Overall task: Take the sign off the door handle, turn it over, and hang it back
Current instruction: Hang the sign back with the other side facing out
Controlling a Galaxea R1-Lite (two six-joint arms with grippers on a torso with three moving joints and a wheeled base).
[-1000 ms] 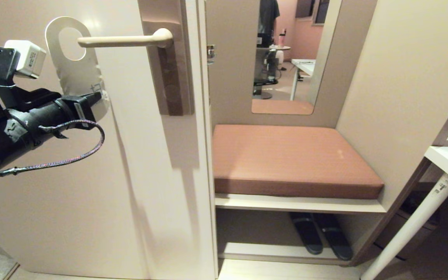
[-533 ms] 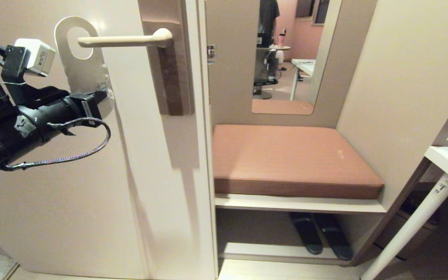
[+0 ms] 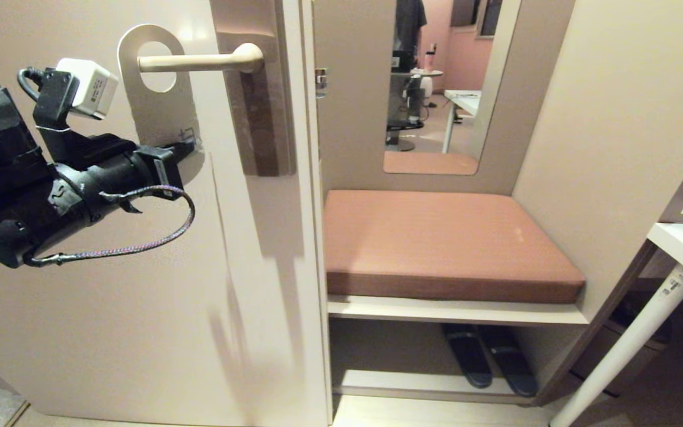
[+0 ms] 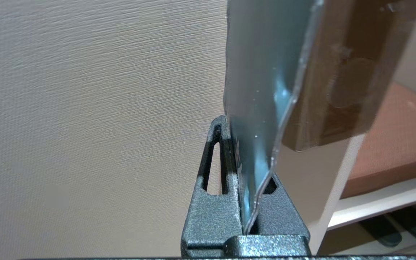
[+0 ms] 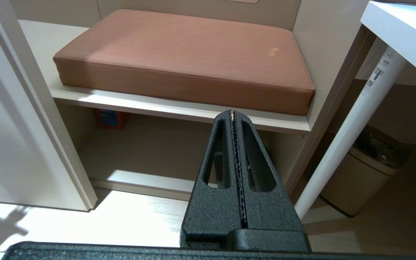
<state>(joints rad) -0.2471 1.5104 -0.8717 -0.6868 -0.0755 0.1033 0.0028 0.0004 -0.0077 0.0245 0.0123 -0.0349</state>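
1. Sign (image 3: 160, 98): pale rounded card with an oval hole, upper left of the head view, threaded over the tip of the door handle (image 3: 202, 59).
2. Left end effector (image 3: 187, 144): clamped on the sign's lower edge.
3. Left wrist view only: the sign's (image 4: 262, 90) bluish, glossy face.
4. Right end effector (image 5: 233, 112): closed, empty.

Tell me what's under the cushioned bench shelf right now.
Under the bench shelf, a dark pair of slippers lies in the open compartment. The right wrist view also shows a small orange-and-blue item at its back; the compartment's far right corner stays hidden.
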